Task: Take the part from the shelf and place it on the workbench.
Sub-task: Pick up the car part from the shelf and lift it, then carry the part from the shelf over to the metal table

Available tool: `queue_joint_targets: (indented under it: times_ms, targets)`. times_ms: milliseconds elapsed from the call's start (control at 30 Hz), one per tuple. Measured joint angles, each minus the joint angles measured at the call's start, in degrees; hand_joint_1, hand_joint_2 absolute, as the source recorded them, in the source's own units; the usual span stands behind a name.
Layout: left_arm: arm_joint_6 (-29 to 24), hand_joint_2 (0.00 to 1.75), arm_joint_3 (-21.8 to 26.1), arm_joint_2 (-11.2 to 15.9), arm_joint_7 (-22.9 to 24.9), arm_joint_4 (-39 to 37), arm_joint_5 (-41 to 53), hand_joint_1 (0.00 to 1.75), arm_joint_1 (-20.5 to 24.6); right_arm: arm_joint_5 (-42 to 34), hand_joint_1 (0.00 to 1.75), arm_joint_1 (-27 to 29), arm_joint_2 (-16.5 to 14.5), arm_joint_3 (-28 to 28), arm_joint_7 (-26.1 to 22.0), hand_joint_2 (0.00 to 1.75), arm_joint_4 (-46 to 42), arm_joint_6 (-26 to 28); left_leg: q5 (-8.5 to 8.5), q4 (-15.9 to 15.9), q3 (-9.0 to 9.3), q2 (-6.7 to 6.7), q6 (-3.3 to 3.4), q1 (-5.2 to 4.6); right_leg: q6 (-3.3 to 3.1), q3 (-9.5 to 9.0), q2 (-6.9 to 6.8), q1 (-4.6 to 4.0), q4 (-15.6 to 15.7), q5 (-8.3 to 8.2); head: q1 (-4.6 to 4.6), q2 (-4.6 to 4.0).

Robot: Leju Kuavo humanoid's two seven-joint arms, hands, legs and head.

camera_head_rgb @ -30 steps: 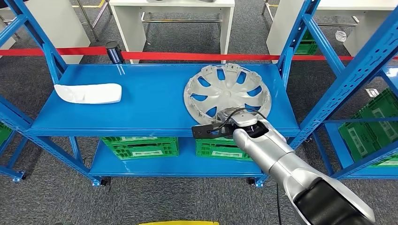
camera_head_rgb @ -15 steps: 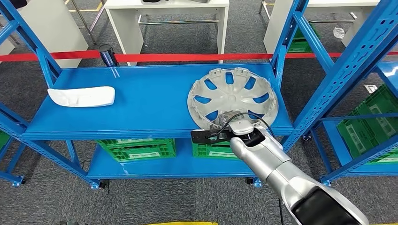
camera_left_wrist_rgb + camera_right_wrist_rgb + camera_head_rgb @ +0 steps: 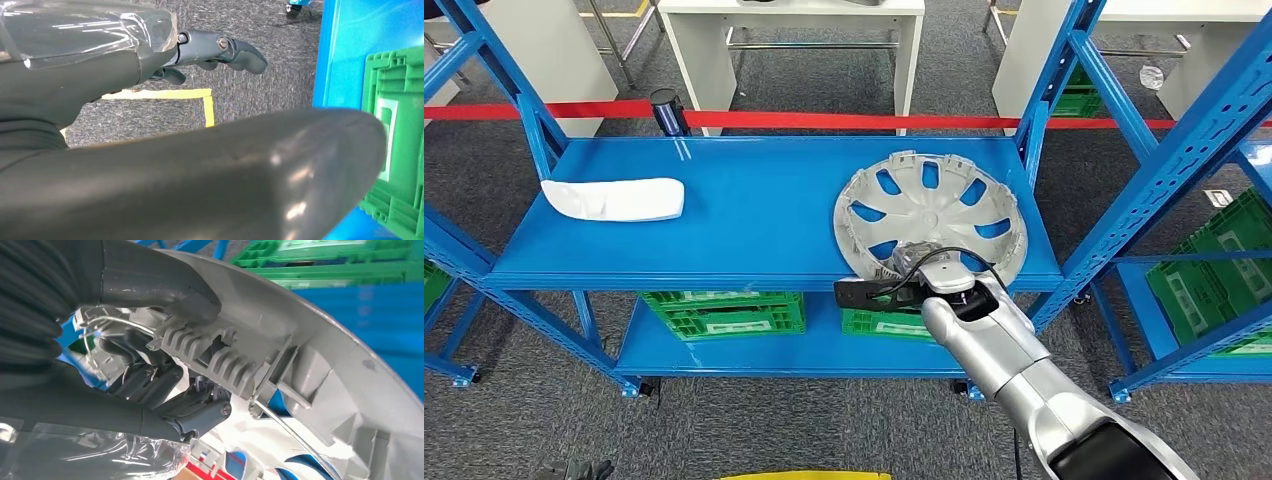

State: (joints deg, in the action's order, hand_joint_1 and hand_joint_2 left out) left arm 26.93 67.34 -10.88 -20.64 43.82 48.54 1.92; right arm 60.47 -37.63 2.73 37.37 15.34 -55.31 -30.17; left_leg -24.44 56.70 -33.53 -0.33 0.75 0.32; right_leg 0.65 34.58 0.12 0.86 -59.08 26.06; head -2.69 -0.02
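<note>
We see the right hand (image 3: 916,262) at the near rim of the hubcap (image 3: 929,207), and the right wrist view shows its thick thumb (image 3: 150,290) pressed on the outer rim while the darker fingers (image 3: 165,385) curl against the ribbed inner side, so the rim is pinched between them. The hubcap is a round, silver-grey plastic wheel cover with curved spokes and open slots; its inside carries moulded clips and a thin wire ring. It lies on the right part of the blue shelf (image 3: 724,230), its near edge out over the shelf's front lip where the hand grips it.

Our left hand (image 3: 220,50) hangs beside the shelf above grey carpet; its fingers are stretched out open and hold nothing.

On the left of the same shelf, well apart from the hubcap, lies a smooth white elongated part (image 3: 614,198). Green ribbed crates (image 3: 724,312) stand on the lower shelf. A blue upright post (image 3: 1034,130) rises just beside the hubcap's far right edge. Beyond the shelf, red barrier tape (image 3: 844,121) stretches across from a dark stanchion (image 3: 667,108), with a white table (image 3: 794,40) farther back. Yellow floor tape (image 3: 165,95) marks the carpet.
</note>
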Motion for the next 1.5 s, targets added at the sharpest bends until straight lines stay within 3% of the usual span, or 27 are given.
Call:
queue_joint_targets:
  times_ms: [100, 167, 267, 300, 333, 367, 400, 433, 500, 667, 700, 767, 833, 867, 900, 967, 1033, 1167, 1233, 1300, 1333, 1367, 1400, 1467, 1500]
  targets:
    - [-0.32, 0.0, -0.21, -0.02, -0.3, 0.07, -0.01, 0.0, -0.04, -5.12, 1.75, 0.19, -0.41, -2.6, -1.71, 1.75, -0.49, 0.71, -0.17, 0.36, -0.29, 0.01, -0.86, 0.06, -1.18, -0.68, 0.04, -0.22, 1.42, -0.45, -0.01, 0.0]
    - [-0.47, 0.0, -0.46, 0.11, -0.66, 0.06, -0.22, 0.0, -0.12, -11.13, 1.75, 0.54, -0.65, -5.19, -4.24, 1.75, -1.63, 1.75, -1.26, 1.72, -0.98, 0.08, -1.45, 0.31, -1.8, -0.77, 0.08, 0.0, 1.57, -0.64, -0.04, 0.0]
    - [-0.5, 0.0, -0.9, 0.44, -1.09, -0.02, -0.85, 0.0, -0.22, -22.81, 1.75, 1.58, -1.18, -9.12, -9.2, 1.75, -4.62, 3.29, -6.38, 11.66, -5.49, 0.24, -2.28, 0.49, -2.33, -0.8, 0.15, 0.07, 1.6, -0.72, -0.12, 0.0]
    - [-0.5, 0.0, -0.97, 0.49, -1.2, -0.07, -1.11, 0.0, -0.25, -27.35, 1.75, 2.15, -1.3, -10.21, -10.76, 1.75, -5.78, 3.63, -7.57, 15.13, -7.14, 0.24, -2.41, 0.5, -2.41, -0.8, 0.17, 0.0, 1.59, -0.7, -0.1, 0.0]
    - [-0.5, 0.0, -0.99, 0.5, -1.28, -0.11, -1.41, 0.0, -0.31, -31.94, 1.75, 2.73, -1.4, -11.07, -12.12, 1.75, -6.95, 3.99, -7.66, 16.61, -7.91, 0.24, -2.41, 0.5, -2.43, -0.81, 0.2, -0.07, 1.58, -0.68, -0.1, 0.0]
    - [-0.49, 0.0, -0.98, 0.51, -1.35, -0.15, -1.72, 0.0, -0.38, -36.72, 1.75, 3.27, -1.5, -11.81, -13.32, 1.75, -8.25, 4.44, -6.77, 16.09, -7.75, 0.25, -2.3, 0.49, -2.45, -0.84, 0.26, -0.15, 1.58, -0.66, -0.09, 0.0]
    - [-0.43, 0.0, -0.95, 0.52, -1.43, -0.16, -1.99, 0.0, -0.46, -41.31, 1.75, 3.61, -1.62, -12.31, -14.15, 1.75, -9.67, 4.88, -5.0, 13.27, -6.48, 0.24, -2.06, 0.46, -2.45, -0.89, 0.34, -0.23, 1.58, -0.65, -0.1, 0.0]
    - [-0.31, 0.0, -0.89, 0.57, -1.51, -0.14, -2.23, 0.0, -0.56, -45.74, 1.75, 3.78, -1.75, -12.65, -14.69, 1.75, -11.11, 5.3, -3.0, 9.13, -4.52, 0.23, -1.66, 0.37, -2.44, -0.93, 0.43, -0.3, 1.6, -0.65, -0.1, 0.0]
    - [0.08, 0.0, -0.54, 0.68, -1.69, -0.03, -2.53, 0.0, -0.73, -53.06, 1.75, 3.84, -1.94, -13.04, -15.15, 1.75, -13.85, 5.87, -0.84, 2.42, -1.2, 0.28, -0.9, 0.06, -2.32, -0.84, 0.61, -0.62, 1.58, -0.63, -0.07, 0.0]
    - [1.53, 0.0, 1.36, 0.42, -1.95, 0.9, -2.6, 0.0, -1.25, -64.6, 1.75, 4.64, -2.03, -12.83, -15.19, 1.75, -19.17, 6.47, -0.26, -0.45, 0.32, 0.4, 0.39, -0.05, -1.31, -0.1, 0.59, -0.7, 0.81, -0.06, 0.02, 0.0]
    - [1.82, 0.0, 1.83, 0.2, -1.97, 1.19, -2.46, 0.0, -1.32, -66.47, 1.75, 4.76, -1.98, -12.68, -15.21, 1.75, -20.05, 6.7, 0.04, -0.89, 0.58, 0.43, 0.69, 0.1, -1.32, 0.88, 0.54, -0.69, -1.18, 0.98, 0.08, 0.0]
    - [2.47, 0.0, 2.94, -0.39, -1.96, 1.98, -2.03, 0.0, -1.43, -70.23, 1.75, 5.29, -1.8, -12.36, -15.39, 1.75, -21.62, 7.01, 0.24, -1.11, 0.6, 0.38, 0.96, 0.18, -1.52, 4.39, 0.48, -0.49, -8.5, 4.08, 0.15, 0.0]
    - [3.19, 0.0, 4.04, -1.22, -1.75, 3.08, -1.63, 0.0, -1.62, -73.87, 1.75, 6.43, -1.55, -12.0, -15.7, 1.75, -23.1, 6.97, 0.21, -1.04, 0.53, 0.26, 0.98, 0.17, -1.15, 7.32, 0.45, -0.27, -14.34, 5.76, 0.15, 0.0]
    - [3.62, 0.0, 4.51, -1.7, -1.55, 3.76, -1.45, 0.0, -1.75, -75.71, 1.75, 7.03, -1.42, -11.81, -15.89, 1.75, -23.91, 6.87, 0.16, -0.95, 0.51, 0.18, 0.92, 0.18, -0.68, 7.39, 0.43, -0.14, -14.28, 5.34, 0.16, 0.0]
    - [4.03, 0.0, 4.95, -2.22, -1.36, 4.48, -1.3, 0.0, -1.86, -77.42, 1.75, 7.52, -1.28, -11.61, -16.12, 1.75, -24.78, 6.74, 0.05, -0.79, 0.5, 0.1, 0.8, 0.19, -0.09, 6.21, 0.38, 0.02, -11.7, 4.04, 0.17, 0.0]
    - [4.96, 0.0, 5.75, -3.27, -0.95, 6.09, -1.08, 0.0, -1.99, -80.85, 1.75, 8.21, -1.0, -11.3, -16.74, 1.75, -26.74, 6.11, -0.39, -0.15, 0.36, -0.07, 0.31, 0.09, 0.61, 2.2, 0.16, 0.2, -3.68, 1.03, 0.15, 0.0]
    - [6.08, 0.0, 6.57, -4.33, -0.5, 8.03, -0.94, 0.0, -2.07, -84.95, 1.75, 9.22, -0.65, -11.1, -17.55, 1.75, -29.09, 5.1, -0.81, 0.45, 0.07, -0.18, -0.26, -0.07, 0.08, -0.05, 0.01, 0.04, 0.72, -0.24, 0.09, 0.0]
    - [7.9, 0.0, 8.41, -6.43, 0.31, 12.08, -0.5, 0.0, -2.34, -93.19, 1.75, 12.46, 0.46, -10.94, -18.26, 1.75, -35.25, 3.71, -1.79, 1.54, -0.61, -0.11, -1.23, 0.26, -1.5, -0.24, 0.07, 0.03, 1.22, -0.43, 0.02, 0.0]
    - [8.44, 0.0, 9.2, -7.06, 0.5, 13.44, -0.21, 0.0, -2.41, -96.46, 1.75, 14.05, 0.94, -10.91, -18.26, 1.75, -38.35, 3.3, -4.81, 6.57, -2.94, 0.06, -1.82, 0.44, -1.94, -0.36, 0.1, 0.27, 1.32, -0.44, -0.09, 0.0]
    - [8.75, 0.0, 9.87, -7.54, 0.61, 14.31, 0.06, 0.0, -2.41, -99.01, 1.75, 15.65, 1.34, -10.87, -18.27, 1.75, -41.11, 2.79, -8.14, 14.19, -6.42, 0.19, -2.2, 0.52, -2.13, -0.38, 0.1, 0.22, 1.31, -0.37, -0.14, 0.0]
    - [8.84, 0.0, 10.15, -7.74, 0.63, 14.6, 0.19, 0.0, -2.42, -100.04, 1.75, 16.43, 1.53, -10.83, -18.26, 1.75, -42.31, 2.51, -8.7, 16.53, -7.55, 0.22, -2.25, 0.54, -2.15, -0.4, 0.11, 0.18, 1.3, -0.35, -0.14, 0.0]
    - [8.88, 0.0, 10.37, -7.92, 0.63, 14.84, 0.33, 0.0, -2.45, -101.05, 1.75, 17.16, 1.72, -10.79, -18.23, 1.75, -43.42, 2.19, -8.2, 16.79, -7.72, 0.23, -2.2, 0.54, -2.16, -0.45, 0.15, 0.13, 1.29, -0.33, -0.13, 0.0]
    - [8.91, 0.0, 10.5, -8.06, 0.62, 15.06, 0.48, 0.0, -2.48, -102.03, 1.75, 17.82, 1.93, -10.74, -18.18, 1.75, -44.52, 1.88, -6.71, 14.76, -6.77, 0.23, -2.03, 0.54, -2.16, -0.53, 0.21, 0.09, 1.29, -0.31, -0.14, 0.0]
    - [8.92, 0.0, 10.66, -8.2, 0.56, 15.53, 0.68, 0.0, -2.52, -103.73, 1.75, 18.87, 2.33, -10.64, -18.07, 1.75, -46.55, 1.17, -3.07, 6.89, -2.82, 0.2, -1.34, 0.4, -2.13, -0.68, 0.37, -0.02, 1.31, -0.29, -0.13, 0.0]
    - [8.92, 0.0, 10.73, -8.25, 0.49, 15.75, 0.72, 0.0, -2.49, -104.42, 1.75, 19.29, 2.53, -10.59, -18.04, 1.75, -47.54, 0.79, -2.02, 3.54, -1.18, 0.19, -0.98, 0.22, -2.04, -0.63, 0.42, -0.14, 1.29, -0.27, -0.12, 0.0]
